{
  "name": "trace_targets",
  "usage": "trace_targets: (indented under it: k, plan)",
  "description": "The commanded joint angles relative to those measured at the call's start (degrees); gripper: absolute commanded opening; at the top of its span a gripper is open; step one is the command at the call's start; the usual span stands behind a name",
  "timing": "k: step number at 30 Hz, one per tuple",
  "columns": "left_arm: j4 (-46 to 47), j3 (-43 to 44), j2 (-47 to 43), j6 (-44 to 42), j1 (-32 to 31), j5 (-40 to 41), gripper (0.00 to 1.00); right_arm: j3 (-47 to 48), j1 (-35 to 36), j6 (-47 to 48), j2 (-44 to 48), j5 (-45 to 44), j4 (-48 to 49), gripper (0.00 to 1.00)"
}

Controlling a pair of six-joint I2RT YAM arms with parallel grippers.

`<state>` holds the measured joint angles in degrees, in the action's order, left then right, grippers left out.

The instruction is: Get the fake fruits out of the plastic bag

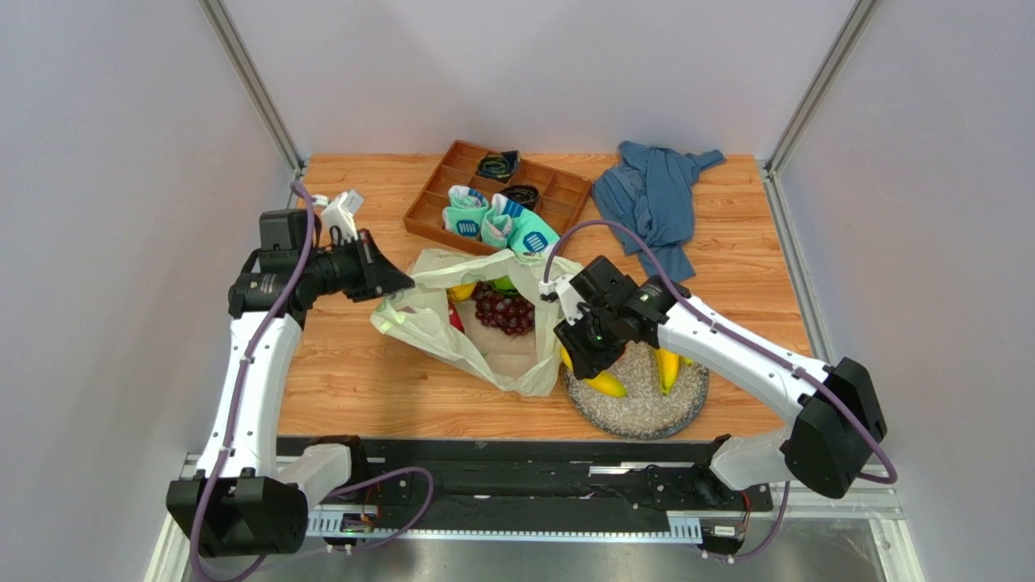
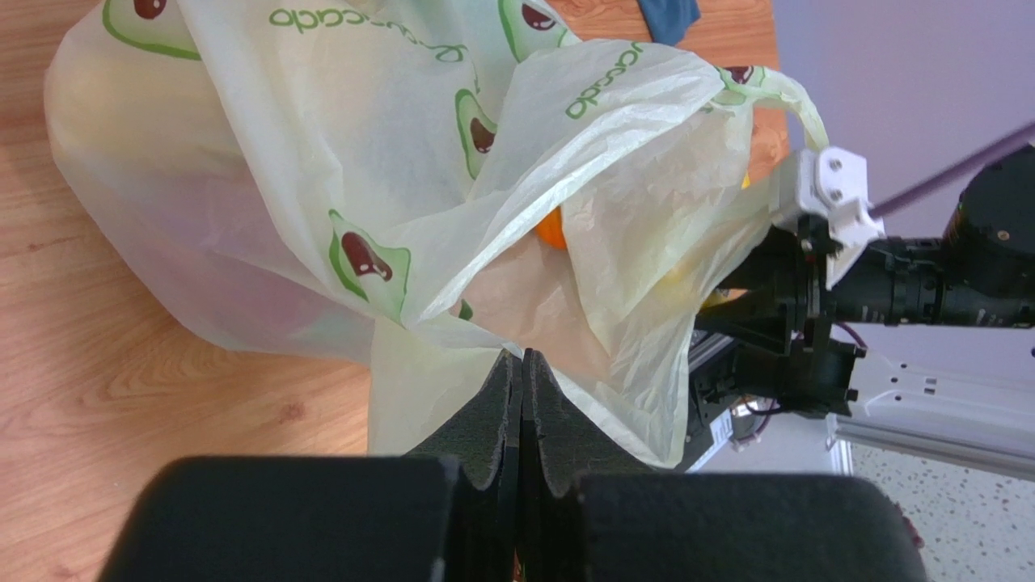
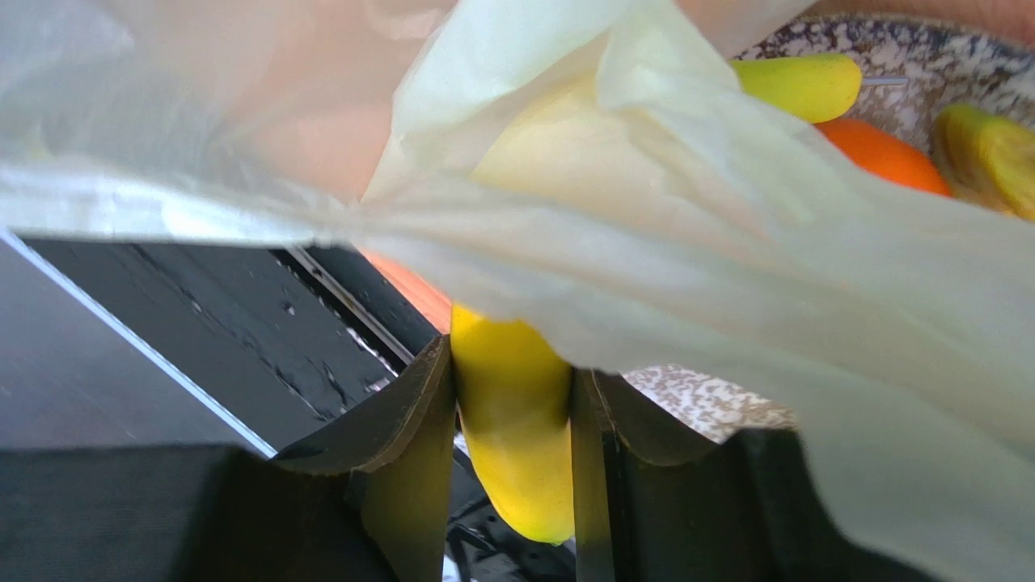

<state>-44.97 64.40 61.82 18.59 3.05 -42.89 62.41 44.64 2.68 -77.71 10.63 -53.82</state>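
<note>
The pale yellow-green plastic bag [image 1: 444,325] lies open mid-table, with purple grapes [image 1: 503,309] and a green fruit [image 1: 501,284] showing in its mouth. My left gripper [image 1: 399,283] is shut on the bag's left edge; in the left wrist view the jaws [image 2: 525,359] pinch the film of the bag [image 2: 365,182], and an orange fruit [image 2: 553,230] shows through it. My right gripper [image 1: 592,361] is shut on a yellow banana [image 3: 516,437] at the bag's right side, above the plate's left edge. The bag film [image 3: 729,243] hangs beside that gripper [image 3: 513,361].
A grey speckled plate [image 1: 638,406] in front right holds bananas [image 1: 667,367]; the right wrist view shows a banana [image 3: 802,85] and an orange [image 3: 881,152] on it. A wooden tray [image 1: 431,200] with rolled socks [image 1: 492,221] stands behind the bag. A blue garment [image 1: 656,200] lies back right.
</note>
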Motion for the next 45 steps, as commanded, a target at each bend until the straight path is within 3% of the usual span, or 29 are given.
trace_targets:
  k: [1, 6, 8, 9, 15, 18, 23, 27, 30, 34, 36, 45]
  plan:
    - [-0.11, -1.38, -3.55, -1.71, 0.38, 0.79, 0.00, -1.06, -0.52, -11.72, -2.00, -2.80, 5.56, 0.21]
    - [-1.87, -0.51, -4.43, -3.03, 0.47, 1.15, 0.00, -2.99, -2.54, -13.75, -5.51, -3.78, 6.80, 0.23]
    - [-1.61, -0.33, -4.43, -2.86, 0.38, 1.06, 0.00, -4.48, -2.46, -12.70, -6.22, -4.21, 7.85, 0.34]
    - [-1.00, -0.33, -4.43, -2.60, 0.38, 1.06, 0.00, -5.28, -2.46, -12.52, -6.40, -4.83, 8.55, 0.43]
    - [-0.56, 0.11, -4.25, -2.07, 0.73, 0.53, 0.00, -6.70, -2.54, -12.52, -6.31, -5.72, 12.17, 0.72]
    - [-0.38, -0.06, -4.25, -1.89, 0.82, 0.18, 0.00, -2.76, -2.63, -10.51, -5.35, -1.59, 9.10, 0.75]
    - [-0.47, 0.11, -4.34, -1.71, 0.73, -0.52, 0.00, 11.56, -2.54, 0.19, -1.23, 2.63, -5.04, 0.72]
    - [0.49, -0.94, -4.43, -1.19, 0.82, -0.96, 0.00, 29.58, -1.84, 10.23, -0.86, 12.20, -13.94, 0.55]
    - [1.81, -1.47, -5.22, -0.31, 0.82, -1.40, 0.00, 36.72, 0.17, 9.54, -1.21, 14.77, -1.87, 0.57]
    - [1.64, -1.21, -6.27, 0.31, 1.26, -3.24, 0.00, 42.43, 4.22, 10.59, -11.30, 13.45, -0.05, 0.48]
    - [-0.72, -0.16, -6.80, 0.13, 1.69, -2.90, 0.00, 43.85, 5.71, 9.11, -17.09, 13.45, 0.29, 0.42]
    - [-19.61, 7.13, -10.67, -10.66, 1.78, -4.83, 0.00, 43.49, 8.26, -4.08, -34.59, 4.05, 8.81, 0.36]
